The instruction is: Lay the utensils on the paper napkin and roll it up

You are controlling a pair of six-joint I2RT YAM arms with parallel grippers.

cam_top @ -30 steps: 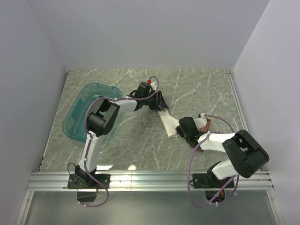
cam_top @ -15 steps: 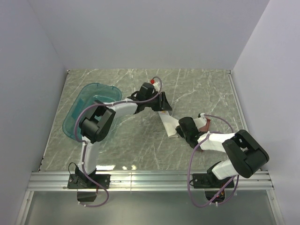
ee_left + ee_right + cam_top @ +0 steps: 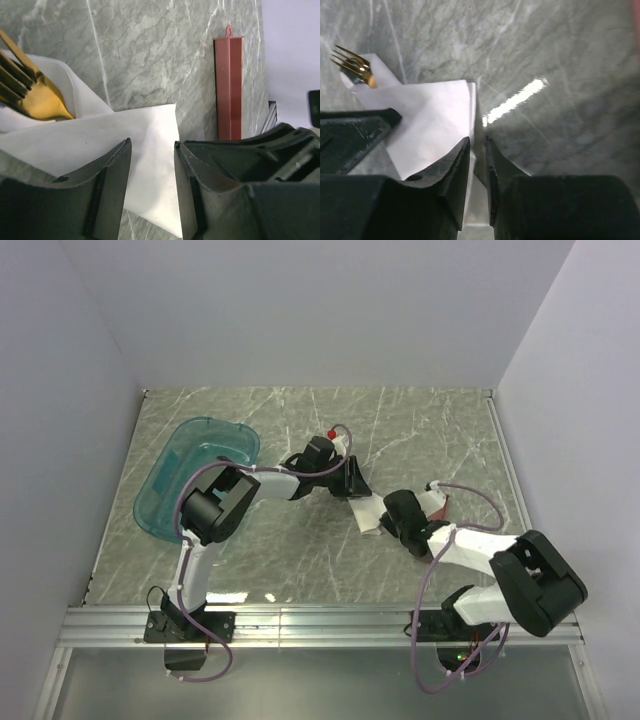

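Observation:
The paper napkin (image 3: 365,512) lies folded into a narrow white bundle at the table's middle. Gold fork tines of the utensils (image 3: 35,95) stick out of its open end, also seen in the right wrist view (image 3: 357,70). The rest of the utensils is hidden inside the paper. My left gripper (image 3: 152,145) hangs open over the napkin (image 3: 100,140), whose flat fold shows between the jaws. My right gripper (image 3: 477,142) sits low at the napkin's (image 3: 430,120) other edge. Its jaws are slightly parted, with the paper's edge running into the narrow gap.
A long reddish-brown object (image 3: 229,90) lies on the marble just right of the napkin, partly under my right arm (image 3: 470,545). A translucent teal tub (image 3: 195,475) stands at the left. White walls close in the table on three sides.
My left gripper has moved right and nearer, down onto the napkin's far end. My right gripper's jaws, shut before, have parted a little, and its arm has shifted right.

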